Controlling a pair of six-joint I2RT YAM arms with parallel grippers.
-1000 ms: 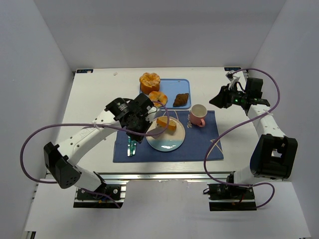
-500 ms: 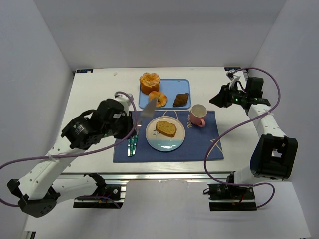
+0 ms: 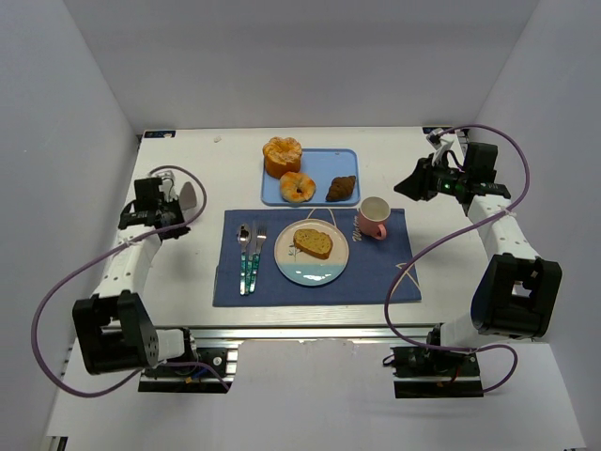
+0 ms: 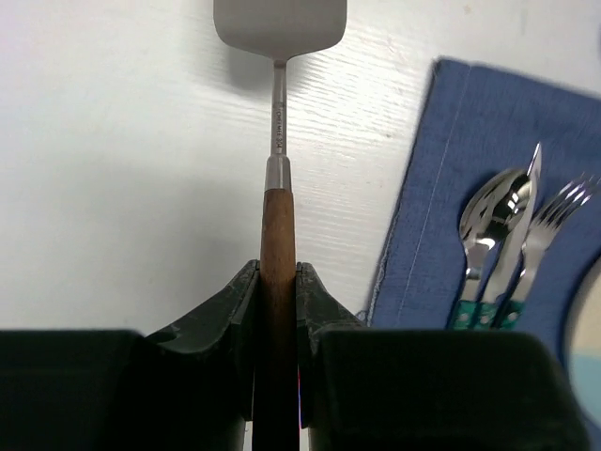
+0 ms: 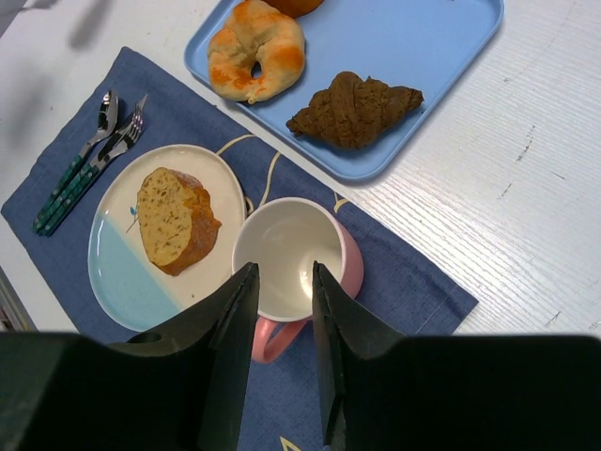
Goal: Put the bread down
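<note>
**A:** Where is the bread (image 3: 313, 243)?

**B:** It lies flat on the plate (image 3: 307, 273), a little toward the far side of it. The plate sits in the middle of the blue placemat (image 3: 380, 277), which runs along the near edge of the table (image 3: 207, 169). Nothing is touching the bread.

**A:** And the arms?

**B:** The left gripper (image 4: 279, 282) is out by the table's left edge, well apart from the plate. Its fingers are clenched on the wooden handle of a spatula (image 4: 279, 141), and the blade hangs bare over white tabletop. The right gripper (image 5: 282, 274) hovers high near the far right corner and looks down over the pink mug (image 3: 374, 218). Its jaws are slightly parted with nothing between them.

**A:** So which step is this?

**B:** I judge the placing itself done, since the slice is on the plate and the tool is away from it. This looks like the retreat after delivery.

**A:** What does the next move call for?

**B:** Very little, I think. If anything, the left arm should set the spatula down on bare table near the left edge. It should keep the blade off the cutlery (image 3: 249, 256) at the placemat's left end. Neither arm has any reason to go back over the plate.
</note>
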